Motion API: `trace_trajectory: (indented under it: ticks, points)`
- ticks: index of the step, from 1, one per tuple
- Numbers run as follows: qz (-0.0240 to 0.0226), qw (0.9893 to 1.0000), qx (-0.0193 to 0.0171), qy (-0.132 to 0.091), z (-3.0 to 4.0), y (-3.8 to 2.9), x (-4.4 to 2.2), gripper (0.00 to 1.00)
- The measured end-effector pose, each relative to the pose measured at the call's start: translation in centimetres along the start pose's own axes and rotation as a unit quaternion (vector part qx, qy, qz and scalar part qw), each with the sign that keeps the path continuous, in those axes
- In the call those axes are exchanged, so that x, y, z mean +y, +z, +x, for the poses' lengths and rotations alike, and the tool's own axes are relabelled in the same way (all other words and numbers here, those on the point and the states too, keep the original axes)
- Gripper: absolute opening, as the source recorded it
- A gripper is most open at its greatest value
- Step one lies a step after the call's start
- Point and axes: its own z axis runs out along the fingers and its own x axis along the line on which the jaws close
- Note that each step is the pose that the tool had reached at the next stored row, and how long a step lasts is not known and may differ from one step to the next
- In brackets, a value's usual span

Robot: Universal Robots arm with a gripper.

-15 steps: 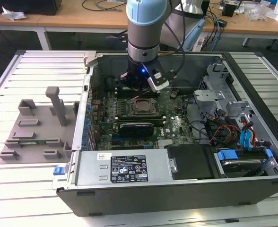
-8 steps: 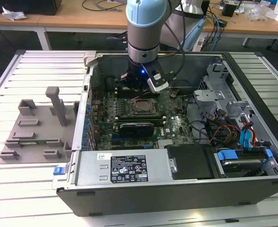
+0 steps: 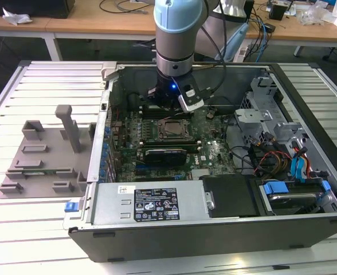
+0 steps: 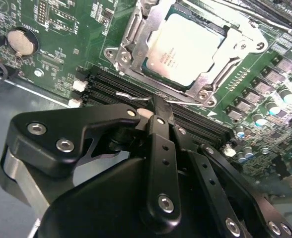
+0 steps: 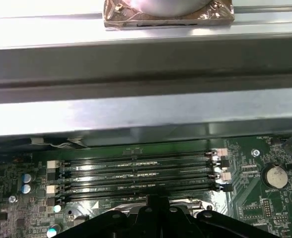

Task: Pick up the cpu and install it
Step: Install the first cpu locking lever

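Note:
The cpu [image 4: 185,47], a square chip with a silvery top plate, lies flat inside the metal-rimmed socket frame [image 4: 136,29] on the green motherboard; in the exterior view the cpu [image 3: 171,129] sits mid-board. My gripper [image 4: 158,106] hangs just beside the socket, over the black memory slots [image 5: 136,171]. Its black fingers stand together, shut, with nothing between them. In the exterior view the gripper [image 3: 165,107] is low inside the open computer case, just behind the socket.
The case's metal wall [image 5: 146,114] rises close behind the memory slots. A coin battery [image 4: 22,42] sits on the board nearby. The power supply [image 3: 157,203] and a drive cage with cables [image 3: 294,183] fill the case's front and right. A grey fixture [image 3: 42,154] stands outside, at the exterior view's left.

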Motion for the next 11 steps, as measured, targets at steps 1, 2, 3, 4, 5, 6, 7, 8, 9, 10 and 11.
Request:
trace_trajectory:
  ticks: [1, 2, 3, 4, 5, 6, 7, 8, 9, 10, 11]
  points:
    - [0.0001, 1.0000, -0.0006, 0.003, -0.07, 0.02, 0.03, 0.11]
    - [0.0003, 1.0000, -0.0012, 0.006, -0.09, 0.05, 0.10, 0.11]
    - [0.0003, 1.0000, -0.0015, 0.007, -0.09, 0.08, 0.20, 0.11]
    - [0.0003, 1.0000, -0.0019, 0.009, -0.08, 0.11, 0.29, 0.11]
    - [0.0004, 0.9999, -0.0023, 0.011, -0.07, 0.14, 0.40, 0.11]
    - [0.0008, 0.9999, -0.0028, 0.013, -0.09, 0.18, 0.40, 0.11]
    - [0.0017, 0.9999, -0.0032, 0.014, -0.11, 0.22, 0.40, 0.11]
    - [0.0026, 0.9999, -0.0035, 0.016, -0.12, 0.25, 0.39, 0.11]
    - [0.0042, 0.9998, -0.0042, 0.018, -0.16, 0.31, 0.38, 0.11]
    - [0.0048, 0.9998, -0.0044, 0.019, -0.18, 0.32, 0.38, 0.11]
    - [0.0051, 0.9998, -0.0046, 0.020, -0.19, 0.33, 0.38, 0.11]
